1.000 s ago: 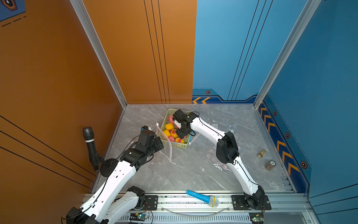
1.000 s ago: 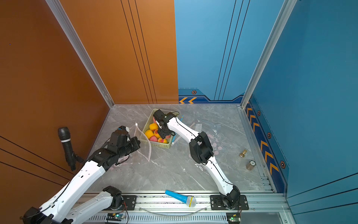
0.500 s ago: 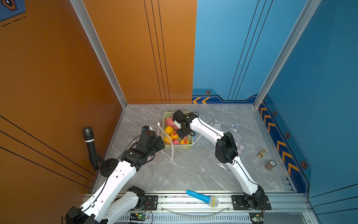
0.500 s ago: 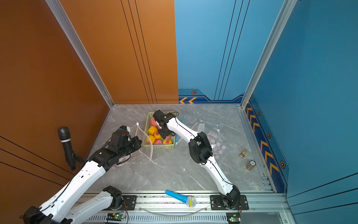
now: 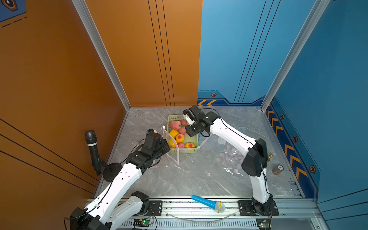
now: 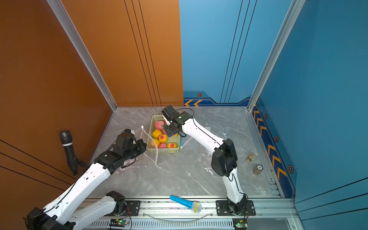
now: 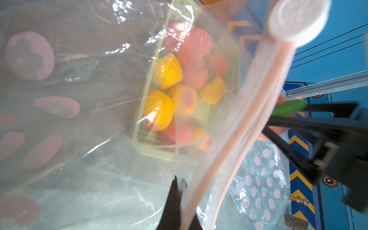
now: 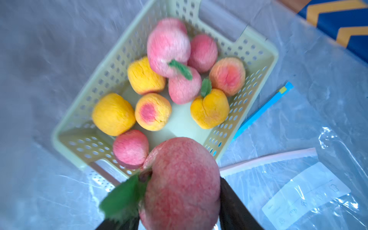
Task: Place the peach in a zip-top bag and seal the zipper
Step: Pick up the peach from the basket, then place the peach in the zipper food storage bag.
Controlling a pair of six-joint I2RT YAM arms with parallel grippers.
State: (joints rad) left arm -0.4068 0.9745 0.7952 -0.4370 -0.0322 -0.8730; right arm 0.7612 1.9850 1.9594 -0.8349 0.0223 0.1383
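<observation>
Peach (image 8: 183,179): clamped in right gripper (image 5: 188,129), over basket (image 8: 111,65).
Bag (image 7: 89,159): mouth just leftward, pinched open by left gripper (image 7: 178,185).

Left arm (image 5: 123,179) and right arm (image 5: 229,131) are both rocking white shells with chunky black joints, and thin black cables are looping along them.

My left gripper (image 7: 177,201), at the frame's lower centre, pinches the clear zip-top bag (image 7: 89,139) beside its pink zipper strip (image 7: 249,111), which rises to the upper right, and a basket (image 7: 153,153) of peaches (image 7: 168,70) shows through the film at centre.
</observation>
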